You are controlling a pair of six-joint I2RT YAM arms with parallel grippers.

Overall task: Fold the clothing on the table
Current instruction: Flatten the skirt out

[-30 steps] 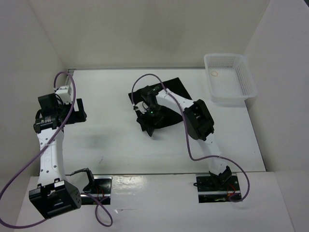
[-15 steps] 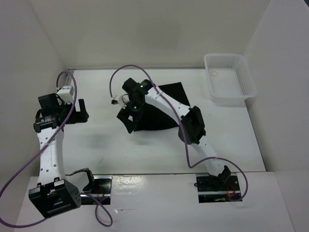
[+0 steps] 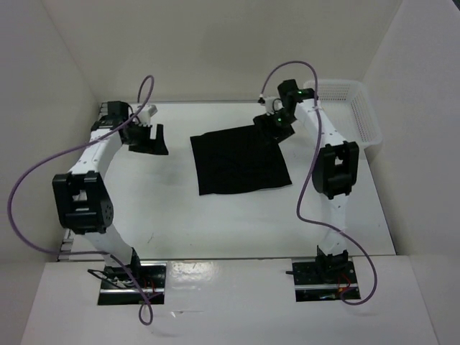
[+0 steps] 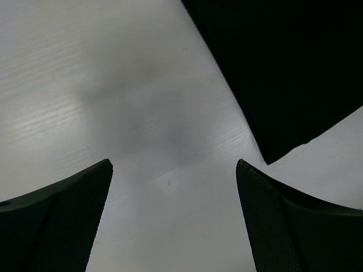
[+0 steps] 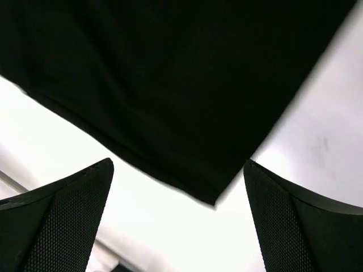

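Observation:
The black clothing (image 3: 241,162) lies spread flat as a rough square on the white table (image 3: 180,215). My left gripper (image 3: 149,139) hovers open to the left of its far left corner. In the left wrist view my left gripper (image 4: 174,164) has only bare table between its fingers, and a corner of the clothing (image 4: 295,68) shows at the upper right. My right gripper (image 3: 276,125) is open over the far right corner. In the right wrist view my right gripper (image 5: 178,164) frames that corner of the clothing (image 5: 170,85) without touching it.
A white mesh basket (image 3: 365,118) stands at the far right, partly behind the right arm. White walls close in the table at the back and on both sides. A thin rail (image 3: 208,102) runs along the far edge.
The clothing went from bunched under the right gripper to flat. The right gripper moved to its far right corner. The left arm swung in toward the far left corner of the clothing.

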